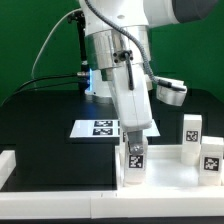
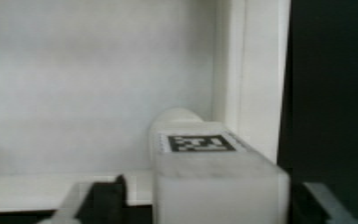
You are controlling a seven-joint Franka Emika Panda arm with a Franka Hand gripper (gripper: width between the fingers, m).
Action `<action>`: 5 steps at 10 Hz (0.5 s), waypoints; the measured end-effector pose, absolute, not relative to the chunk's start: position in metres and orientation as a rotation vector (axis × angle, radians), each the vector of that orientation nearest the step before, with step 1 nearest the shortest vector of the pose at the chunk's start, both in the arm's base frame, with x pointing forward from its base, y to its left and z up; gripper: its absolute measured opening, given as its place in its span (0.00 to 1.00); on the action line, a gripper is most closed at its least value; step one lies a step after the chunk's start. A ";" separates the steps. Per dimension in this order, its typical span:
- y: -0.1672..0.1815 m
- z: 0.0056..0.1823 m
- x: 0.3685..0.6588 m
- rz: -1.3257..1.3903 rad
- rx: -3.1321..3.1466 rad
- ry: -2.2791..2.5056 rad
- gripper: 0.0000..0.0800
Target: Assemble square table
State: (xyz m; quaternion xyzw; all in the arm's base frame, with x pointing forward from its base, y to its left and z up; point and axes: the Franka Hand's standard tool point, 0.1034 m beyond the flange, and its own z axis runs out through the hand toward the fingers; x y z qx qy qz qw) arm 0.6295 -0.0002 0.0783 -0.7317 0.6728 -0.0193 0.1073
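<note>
Exterior view shows the black bench [image 1: 40, 125] with the robot arm [image 1: 120, 45] reaching down over its near edge. On that near edge, toward the exterior view's right corner, lies the white square panel [image 1: 170, 170] with its raised rim. The marker board [image 1: 98, 129] lies flat on the bench just behind the panel. A long white border piece [image 1: 8, 165] sits at the near corner on the exterior view's left. The gripper [image 1: 133, 138] is around a stubby white leg [image 1: 134, 165], which stands upright on the panel with its tag facing the camera. Two more legs [image 1: 191, 128] [image 1: 211, 150] stand upright toward the exterior view's right. In the wrist view, the dark fingers [image 2: 101, 200] are on both sides of the leg [image 2: 208, 165], the panel [image 2: 87, 80] beneath it.
</note>
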 end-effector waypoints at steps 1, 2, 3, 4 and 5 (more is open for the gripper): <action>0.000 0.077 0.629 -0.082 -2.305 1.824 0.69; 0.000 0.077 0.630 -0.116 -2.498 1.574 0.69; 0.001 0.078 0.631 -0.138 -2.622 1.360 0.79; 0.004 0.078 0.632 -0.145 -2.658 1.305 0.79; 0.002 0.078 0.631 -0.154 -2.707 1.214 0.81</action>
